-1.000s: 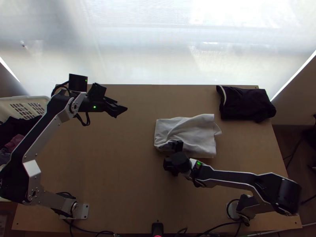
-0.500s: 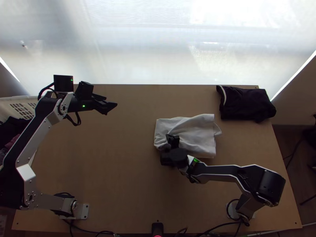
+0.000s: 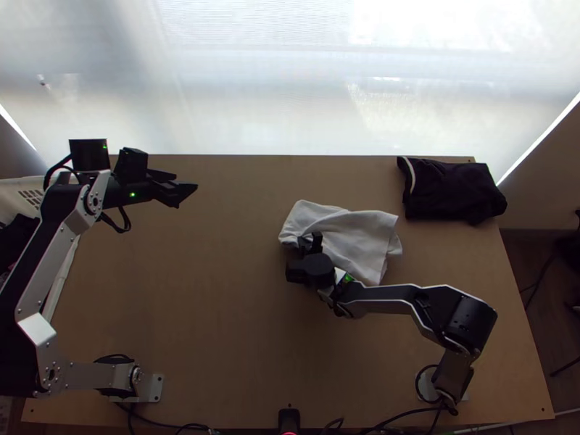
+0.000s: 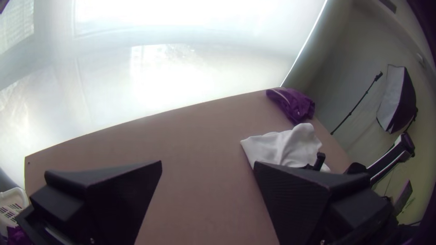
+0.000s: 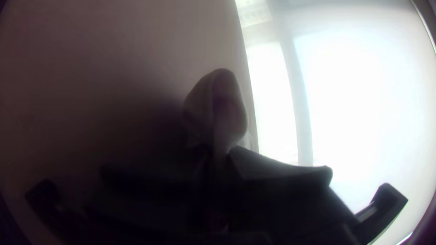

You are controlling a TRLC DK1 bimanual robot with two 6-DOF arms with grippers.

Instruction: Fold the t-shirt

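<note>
The shirt (image 3: 359,235) lay rumpled on the table (image 3: 217,290), an edge pinched in my right gripper (image 5: 221,152); my left gripper (image 4: 207,164) stood open, well apart. I judged a low, slow pull would keep layers together.

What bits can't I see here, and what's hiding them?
Top view: part of the white shirt, covered by the right gripper.
Top view: the rest of the basket, cut off by the edge and blocked by the left arm.
Right wrist view: the shirt's pinched edge, lost in shadow between the fingers.
</note>
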